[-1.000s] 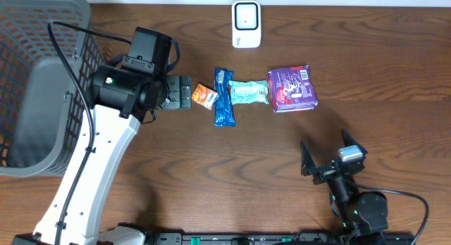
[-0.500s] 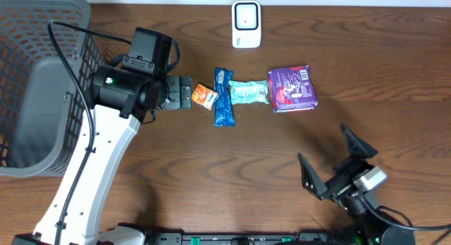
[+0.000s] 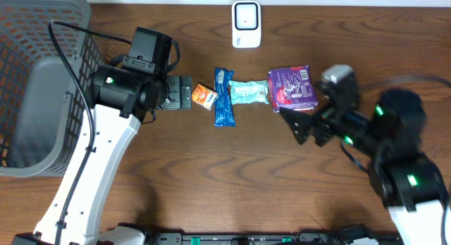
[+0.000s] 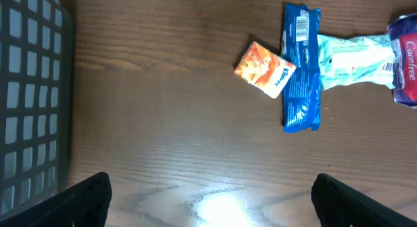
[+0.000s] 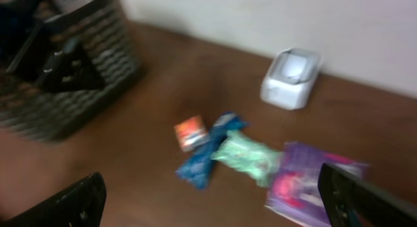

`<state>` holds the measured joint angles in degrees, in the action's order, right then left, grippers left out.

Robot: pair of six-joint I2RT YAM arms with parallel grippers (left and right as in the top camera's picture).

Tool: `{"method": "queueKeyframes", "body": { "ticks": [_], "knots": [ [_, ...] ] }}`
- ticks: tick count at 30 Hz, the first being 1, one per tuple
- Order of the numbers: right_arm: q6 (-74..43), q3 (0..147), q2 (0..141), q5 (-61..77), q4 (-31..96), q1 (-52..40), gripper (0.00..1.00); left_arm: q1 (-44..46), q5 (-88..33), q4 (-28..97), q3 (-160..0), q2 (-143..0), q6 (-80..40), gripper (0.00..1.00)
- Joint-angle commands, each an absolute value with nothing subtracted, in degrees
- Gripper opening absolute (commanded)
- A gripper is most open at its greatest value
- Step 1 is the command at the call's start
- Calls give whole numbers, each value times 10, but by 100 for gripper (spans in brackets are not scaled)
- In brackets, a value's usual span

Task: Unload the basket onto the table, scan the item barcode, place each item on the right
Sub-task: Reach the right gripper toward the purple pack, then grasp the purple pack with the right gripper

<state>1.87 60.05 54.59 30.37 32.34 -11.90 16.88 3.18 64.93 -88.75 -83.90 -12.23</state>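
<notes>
Overhead, about midway between the near and far edges of the surface [image 3: 211, 181], the right claw [image 3: 309, 128] hangs with its jaws spread wide and nothing between them. It is blurred, and it sits just beside the near side of the purple package [image 3: 292, 88]; whether a fingertip touches that package cannot be told. Also about midway between the near and far edges, four items lie in a row across the surface. The purple package is at the right end. A pale green packet [image 3: 249, 92] lies crosswise next to it, its right end against the package. Its left end meets a blue packet [image 3: 223, 97] that lies lengthwise, pointing from near to far. A small orange tissue pack [image 3: 204, 96], tilted, touches the blue packet's left side. Level with this row, the left claw [image 3: 180, 93] points at the orange pack from the left, close to it but apart. The left wrist view shows its two fingers far apart at the lower corners, released and holding nothing. A dark mesh basket [image 3: 28, 27] fills the far left corner and runs down the left edge. Farthest off, a white scanner [image 3: 246, 24] stands at the far edge, well apart from the row and roughly in line with the blue and green packets.
</notes>
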Motion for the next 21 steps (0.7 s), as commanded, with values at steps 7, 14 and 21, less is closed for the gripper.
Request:
{"method": "queueKeyframes", "body": {
  "ticks": [7,14,21],
  "knots": [
    [-227,611,737,220,342,-97,99,167,37,652,-891,-842,-128,98],
    [-186,639,788,213,329,2,89,167,37,652,-891,-842,-128,98],
    [-83,789,912,246,499,59,87,167,37,652,-891,-842,-128,98]
  ]
}}
